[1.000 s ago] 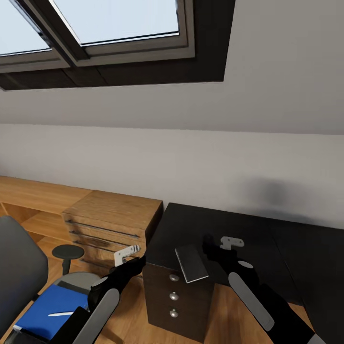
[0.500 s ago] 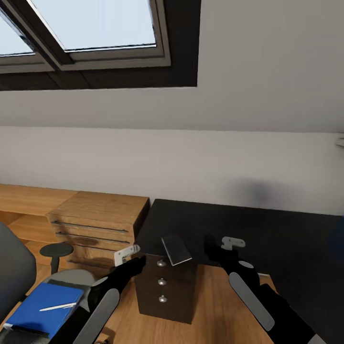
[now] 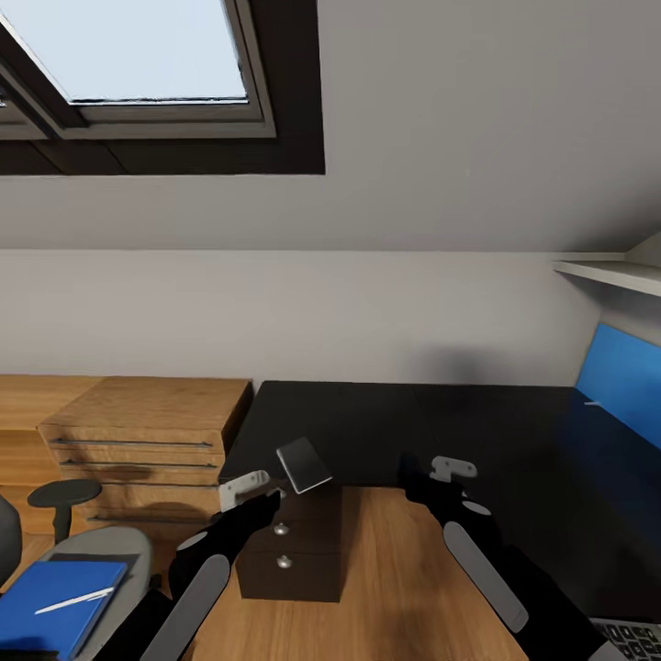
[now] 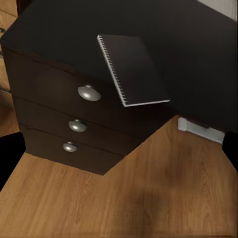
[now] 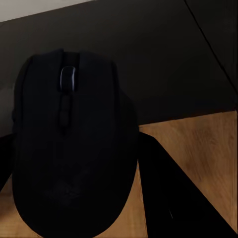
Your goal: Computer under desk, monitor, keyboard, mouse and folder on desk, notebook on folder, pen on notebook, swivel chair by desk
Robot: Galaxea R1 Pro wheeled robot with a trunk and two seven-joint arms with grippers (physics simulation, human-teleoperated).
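- I see the table (image 3: pixel 477 431), glossy black, ahead in the head view, with its black three-drawer unit (image 3: pixel 292 549) at the near left end and the blue back panel (image 3: pixel 620 381) at right.
- The notebook (image 3: pixel 304 464) lies tilted at the table's corner above the drawers; the left wrist view shows its spiral edge and part of it overhanging the edge (image 4: pixel 133 69).
- The right gripper (image 3: pixel 452 469) carries the black mouse (image 5: pixel 74 144) in its jaws, held above the table edge and the wood floor (image 3: pixel 386 588).
- The left gripper (image 3: pixel 244 487) hangs just beside the drawer unit; I cannot tell how its jaws stand.
- The folder (image 3: pixel 60 608), bright blue, lies on the swivel chair (image 3: pixel 110 551) seat at lower left, with the pen (image 3: pixel 75 600) on top.
- The keyboard (image 3: pixel 635 637) shows at the lower right corner.
- A light-wood cabinet (image 3: pixel 147 431) stands left of the table.
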